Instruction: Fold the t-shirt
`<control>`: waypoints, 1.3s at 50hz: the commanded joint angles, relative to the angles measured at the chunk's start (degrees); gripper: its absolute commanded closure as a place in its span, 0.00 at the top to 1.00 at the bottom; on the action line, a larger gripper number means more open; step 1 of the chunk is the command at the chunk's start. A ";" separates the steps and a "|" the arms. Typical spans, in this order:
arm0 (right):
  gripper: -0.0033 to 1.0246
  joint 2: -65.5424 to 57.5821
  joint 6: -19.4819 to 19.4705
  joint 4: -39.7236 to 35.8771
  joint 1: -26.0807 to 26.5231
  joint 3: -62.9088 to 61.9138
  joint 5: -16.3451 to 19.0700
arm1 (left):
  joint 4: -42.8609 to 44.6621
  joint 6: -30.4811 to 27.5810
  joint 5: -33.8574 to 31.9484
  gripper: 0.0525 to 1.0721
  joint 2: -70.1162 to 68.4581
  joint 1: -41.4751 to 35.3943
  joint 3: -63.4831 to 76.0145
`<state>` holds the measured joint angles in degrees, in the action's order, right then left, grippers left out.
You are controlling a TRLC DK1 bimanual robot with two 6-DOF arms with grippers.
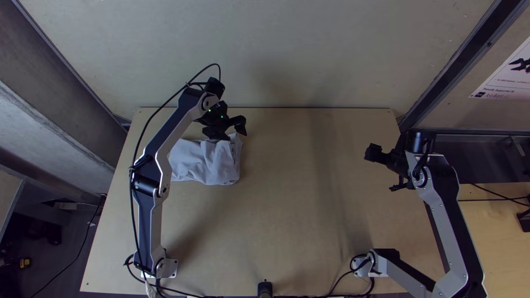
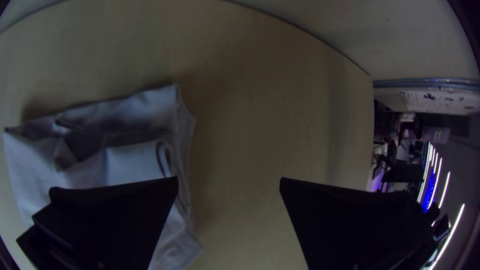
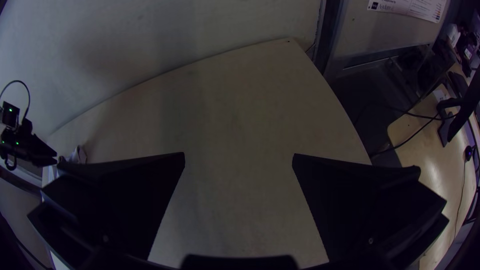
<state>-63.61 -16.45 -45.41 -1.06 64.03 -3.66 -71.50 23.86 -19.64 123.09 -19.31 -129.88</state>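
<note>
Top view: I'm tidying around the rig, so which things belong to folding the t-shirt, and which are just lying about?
For the job:
- t-shirt, in a rumpled bundle
- left gripper, open at its edge
- right gripper, open, well away from it

Just about:
- printed poster, upper right
- small yellow item, lower left

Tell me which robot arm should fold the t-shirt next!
Probably the left: the left gripper is open by the far edge of the t-shirt, while the right gripper is way over on the other side of the table.
</note>
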 commanded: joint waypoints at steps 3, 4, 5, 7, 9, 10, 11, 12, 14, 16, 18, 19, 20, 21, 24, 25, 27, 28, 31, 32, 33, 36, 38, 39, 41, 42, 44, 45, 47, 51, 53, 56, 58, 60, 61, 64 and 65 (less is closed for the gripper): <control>0.96 0.42 0.54 0.58 -0.43 3.29 -0.29 | -1.71 -3.99 3.47 0.96 -7.60 1.73 0.07; 0.96 0.33 0.54 0.58 -0.61 3.73 -0.29 | -1.80 -4.35 3.91 0.96 -8.21 1.91 0.16; 0.96 0.33 0.54 0.58 -0.79 4.09 -0.29 | -1.97 -4.87 3.99 0.96 -8.92 2.17 0.25; 0.96 0.16 0.63 0.58 -1.40 4.70 -0.29 | -2.50 -5.75 4.43 0.96 -10.32 2.96 0.33; 0.96 -0.02 1.51 0.58 -1.84 5.67 -0.29 | -2.76 -6.72 5.31 0.96 -11.82 3.40 0.51; 0.96 -0.11 1.95 0.58 -1.93 6.11 -0.29 | -2.76 -7.07 5.40 0.96 -12.70 3.67 0.69; 0.96 -0.19 2.47 0.58 -2.02 6.63 -0.29 | -2.76 -7.51 5.58 0.96 -13.49 4.11 0.95; 0.96 -0.28 2.82 0.67 -2.10 7.07 -0.29 | -2.76 -8.30 5.84 0.96 -14.37 4.63 1.21; 0.96 -0.37 4.05 0.85 -2.19 8.13 -0.29 | -2.76 -9.00 7.51 0.96 -16.30 5.16 1.74; 0.96 -0.55 5.64 1.29 -2.28 9.18 -0.29 | -2.76 -9.79 8.56 0.96 -18.15 5.78 2.27; 0.96 -0.72 7.22 1.99 -2.28 10.15 -0.29 | -2.76 -11.11 9.00 0.96 -20.08 7.01 2.97; 0.96 -0.72 8.19 2.34 -2.28 10.77 -0.29 | -2.76 -11.82 10.06 0.96 -21.13 7.53 3.23; 0.96 -0.90 9.15 2.43 -2.28 11.47 -0.29 | -2.50 -12.08 11.03 0.96 -22.36 7.80 3.59; 0.96 -0.98 10.12 2.61 -2.28 12.08 -0.29 | -2.15 -12.34 11.64 0.96 -23.51 7.97 4.03; 0.96 -1.07 12.93 3.31 -2.28 13.84 -0.29 | -1.27 -14.28 13.05 0.96 -26.23 9.99 4.82; 0.96 -1.07 13.81 3.57 -2.28 14.37 -0.29 | -1.00 -14.63 13.66 0.96 -27.20 10.70 4.82; 0.96 -1.07 14.95 4.19 -2.28 15.51 -0.29 | 0.05 -15.16 14.19 0.96 -28.96 11.93 4.82; 0.96 -1.07 15.13 4.36 -2.28 16.13 -0.29 | 0.58 -15.60 14.19 0.96 -29.92 12.46 4.90; 0.96 -1.07 14.78 4.98 -2.28 18.24 -0.29 | 1.81 -16.74 14.28 0.96 -32.56 15.09 4.90; 0.96 -1.16 14.43 5.07 -2.19 18.94 -0.29 | 2.25 -17.18 14.28 0.96 -33.26 16.06 4.99; 0.96 -1.16 14.16 5.07 -2.19 19.64 -0.29 | 2.60 -17.62 14.28 0.96 -34.14 16.94 5.08; 0.96 -0.90 14.07 5.07 -2.28 21.22 -0.29 | 4.44 -19.02 14.80 0.96 -36.87 18.96 6.31; 0.96 -0.46 14.25 5.07 -2.37 22.10 -0.29 | 6.64 -19.29 15.42 0.96 -38.80 20.54 7.89; 0.96 -0.37 14.43 5.24 -2.37 22.45 -0.29 | 7.52 -19.46 15.68 0.96 -39.85 21.07 8.86; 0.96 -0.02 14.51 5.33 -2.46 23.25 -0.29 | 9.37 -19.90 15.77 0.96 -42.05 22.04 11.23; 0.96 0.16 14.51 5.42 -2.46 23.60 -0.29 | 10.68 -19.99 15.86 0.96 -43.37 22.74 12.73; 0.96 0.60 14.78 5.42 -2.46 24.21 -0.29 | 14.11 -20.52 15.77 0.96 -46.27 24.58 16.68; 0.96 0.95 15.04 5.51 -2.54 24.39 -0.29 | 16.05 -20.87 15.77 0.96 -47.77 25.20 18.79; 0.96 1.74 15.48 5.94 -2.72 24.48 -0.29 | 19.74 -21.75 15.77 0.96 -51.10 26.08 23.10; 0.96 4.11 16.80 8.41 -3.25 23.42 -0.38 | 26.77 -23.94 15.77 0.96 -57.52 27.40 31.97; 0.96 6.22 16.62 10.87 -3.25 21.75 -0.38 | 28.61 -25.00 15.77 0.96 -60.25 27.75 35.40; 0.96 10.44 17.06 17.81 -3.25 17.36 -0.38 | 33.18 -25.35 15.77 0.96 -64.64 28.89 40.59; 0.96 13.52 18.38 22.64 -3.25 14.02 -0.38 | 36.17 -25.61 15.77 0.96 -67.45 29.15 44.10; 0.96 16.15 19.70 25.19 -3.33 11.38 -0.38 | 39.86 -25.53 15.77 0.96 -70.70 29.68 47.97; 0.96 17.12 20.14 25.19 -3.51 10.59 -0.38 | 41.62 -25.44 15.77 0.96 -72.20 29.95 49.82; 0.96 19.58 20.58 25.46 -3.60 8.57 -0.38 | 45.75 -25.44 15.77 0.96 -76.86 30.38 55.27; 0.96 20.64 20.67 25.54 -3.60 7.69 -0.38 | 46.98 -25.44 15.77 0.96 -78.53 30.38 57.38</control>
<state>-47.22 2.00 -21.58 -4.14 75.64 -3.68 -29.56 -0.34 -3.79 52.23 10.33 -80.01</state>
